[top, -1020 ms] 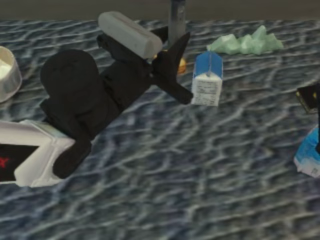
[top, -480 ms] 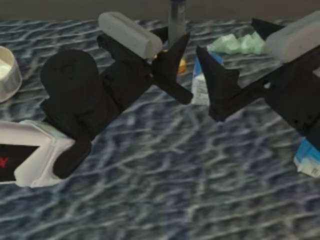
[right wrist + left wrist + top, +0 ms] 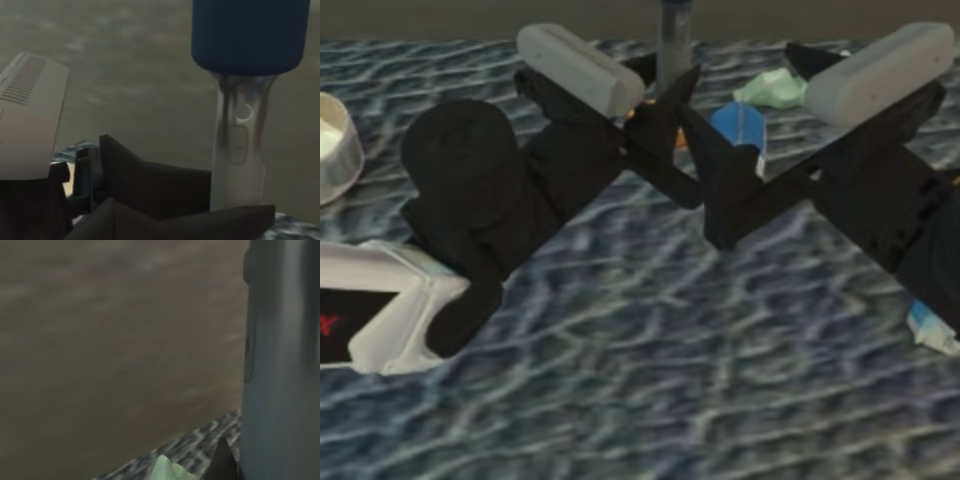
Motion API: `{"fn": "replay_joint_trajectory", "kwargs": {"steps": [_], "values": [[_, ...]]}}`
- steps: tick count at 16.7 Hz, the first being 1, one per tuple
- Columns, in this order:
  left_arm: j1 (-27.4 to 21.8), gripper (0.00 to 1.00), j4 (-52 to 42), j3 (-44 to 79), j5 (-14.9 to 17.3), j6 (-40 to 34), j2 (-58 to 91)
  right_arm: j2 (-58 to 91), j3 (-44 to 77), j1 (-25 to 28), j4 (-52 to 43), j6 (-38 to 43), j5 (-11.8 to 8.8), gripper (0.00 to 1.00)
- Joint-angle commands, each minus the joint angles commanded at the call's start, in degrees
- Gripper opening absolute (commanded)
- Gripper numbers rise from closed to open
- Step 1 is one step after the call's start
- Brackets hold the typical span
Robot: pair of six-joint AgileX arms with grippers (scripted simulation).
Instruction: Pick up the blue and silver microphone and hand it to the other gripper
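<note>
The blue and silver microphone stands upright in my left gripper (image 3: 663, 88), which is shut on the lower part of its handle. From above only the grey handle (image 3: 674, 42) shows, at the table's far edge. The right wrist view shows the dark blue head (image 3: 250, 35) over the silver handle (image 3: 238, 150), with the left gripper's dark fingers (image 3: 150, 182) clamped below. The handle (image 3: 282, 365) fills one side of the left wrist view. The other gripper, my right one (image 3: 738, 80), stands open just right of the microphone, apart from it.
A blue-and-white milk carton (image 3: 740, 122) stands under the right gripper's fingers. Crumpled green material (image 3: 772, 88) lies behind it, and also shows as the green material (image 3: 165, 472). A white bowl (image 3: 334, 150) sits at the left edge, a blue-and-white packet (image 3: 932, 326) at the right edge.
My right arm has come in from the right edge and moved left with open fingers, up close to the held microphone. The left arm and the microphone have stayed still.
</note>
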Motion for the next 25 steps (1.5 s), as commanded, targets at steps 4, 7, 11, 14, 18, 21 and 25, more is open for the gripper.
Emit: {"fn": "replay_joint_trajectory", "kwargs": {"steps": [4, 7, 11, 14, 18, 21, 25], "values": [[0.00, 0.00, 0.00, 0.00, 0.00, 0.00, 0.00, 6.71, 6.10, -0.40, 1.29, 0.04, -0.41, 1.00], [0.00, 0.00, 0.00, 0.00, 0.00, 0.00, 0.00, 16.29, 13.44, -1.18, 2.62, 0.08, -1.05, 1.00], [0.00, 0.00, 0.00, 0.00, 0.00, 0.00, 0.00, 22.99, 19.62, -2.07, 3.52, 0.09, -1.82, 1.00], [0.00, 0.00, 0.00, 0.00, 0.00, 0.00, 0.00, 23.18, 19.80, -2.10, 3.54, 0.09, -1.85, 1.00], [0.00, 0.00, 0.00, 0.00, 0.00, 0.00, 0.00, 23.18, 19.80, -2.10, 3.54, 0.09, -1.85, 0.77], [0.00, 0.00, 0.00, 0.00, 0.00, 0.00, 0.00, 23.18, 19.80, -2.10, 3.54, 0.09, -1.85, 0.55], [0.00, 0.00, 0.00, 0.00, 0.00, 0.00, 0.00, 23.18, 19.80, -2.10, 3.54, 0.09, -1.85, 0.25]]}}
